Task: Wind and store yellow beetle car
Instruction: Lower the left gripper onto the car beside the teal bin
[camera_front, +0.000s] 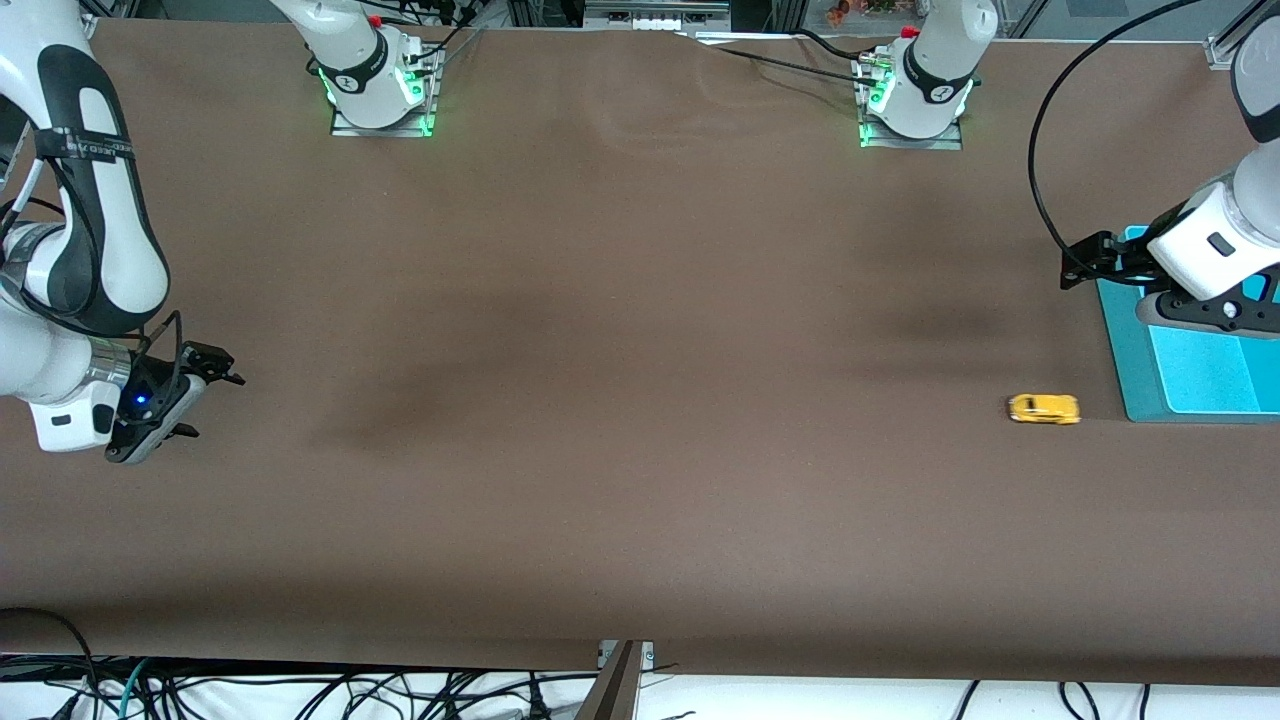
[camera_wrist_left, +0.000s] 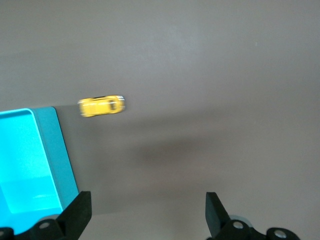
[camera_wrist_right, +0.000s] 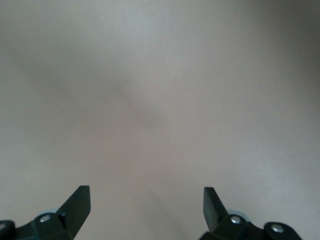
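Sitting alone on the brown desk (camera_front: 620, 400), the car (camera_front: 1044, 409) rests on its wheels toward the left arm's end, just beside the teal tray (camera_front: 1125, 345) and a little nearer the front camera than most of it. Nothing touches it.

It looks light, hard and glossy, with a rounded shell that would likely slip from a pinch across the roof. Its flat flanks seem the better hold, fingers closing across its width low on the body, above the wheels. Being free-rolling, it may scoot away if nudged lengthwise, and winding probably calls for dragging it backward while pressed down, so the grip should be firm but not crushing.

The left gripper (camera_wrist_left: 147, 212) hangs over the tray's edge, fingers spread wide with nothing between them; its wrist view shows the car (camera_wrist_left: 101, 105) and the tray (camera_wrist_left: 60, 150) ahead of it. The right gripper (camera_wrist_right: 146, 207) waits over bare desk at the right arm's end, its fingers likewise apart and empty.

The tray's raised rim lies close to the car and could crowd a finger on that side. The open desk toward the right arm leaves plenty of room for rolling.
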